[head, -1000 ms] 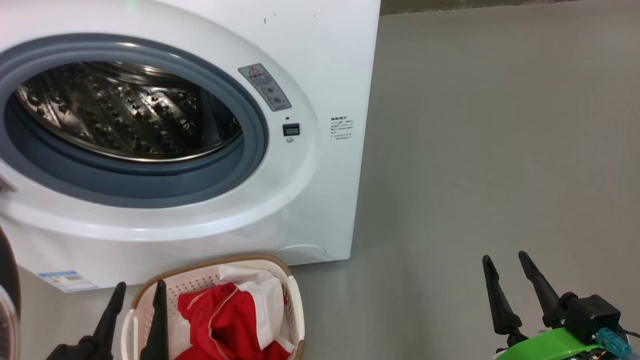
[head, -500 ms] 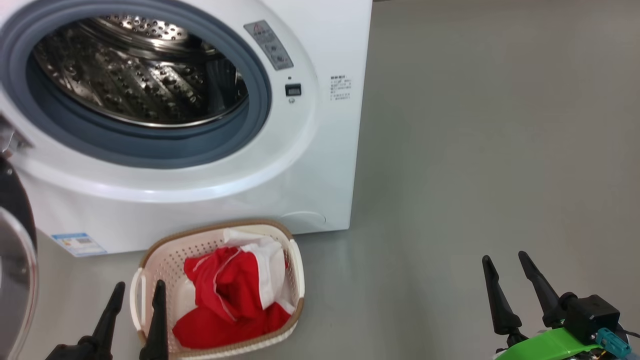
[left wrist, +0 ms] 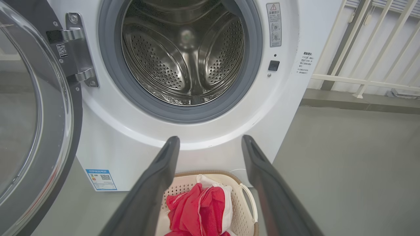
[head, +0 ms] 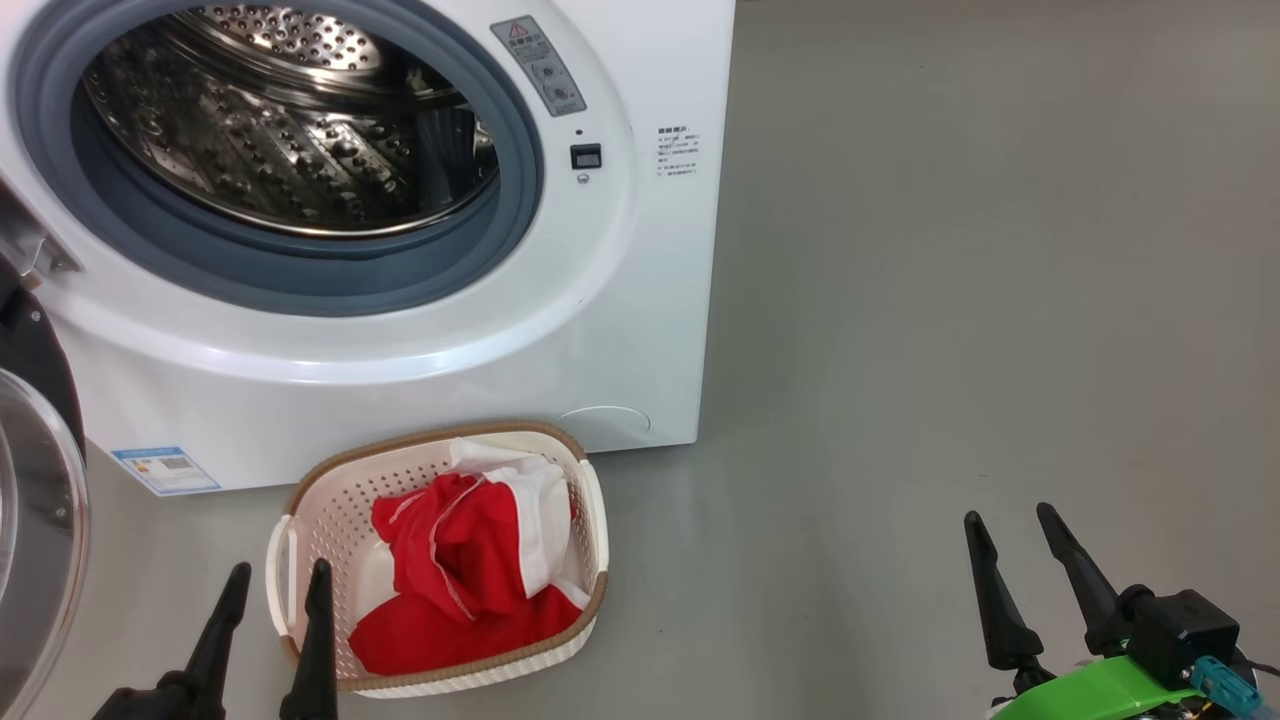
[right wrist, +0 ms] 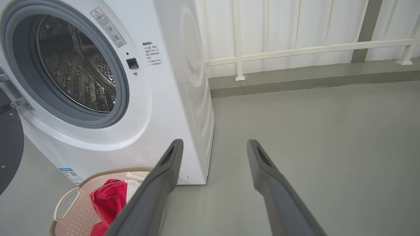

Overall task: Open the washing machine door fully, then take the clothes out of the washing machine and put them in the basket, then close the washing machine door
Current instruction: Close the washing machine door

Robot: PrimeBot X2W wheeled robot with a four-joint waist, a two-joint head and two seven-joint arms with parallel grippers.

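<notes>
The white washing machine (head: 620, 330) stands with its steel drum (head: 290, 130) bare. Its door (head: 35, 520) hangs swung wide at the left edge; the left wrist view shows the glass bowl and black rim of the door (left wrist: 36, 111). The cream basket (head: 290, 530) sits on the floor in front, holding the red and white clothes (head: 460, 570). My left gripper (head: 278, 578) is open at the basket's near left corner, holding nothing. My right gripper (head: 1005, 515) is open over bare floor far to the right.
Grey floor (head: 950, 300) spreads wide to the right of the washer. A white railing and wall (right wrist: 295, 49) run behind the floor. A blue label (head: 165, 470) sits low on the washer front.
The head camera has risen or pulled back, so the washer and basket sit higher and smaller in the picture. Both grippers have risen a little and stay open.
</notes>
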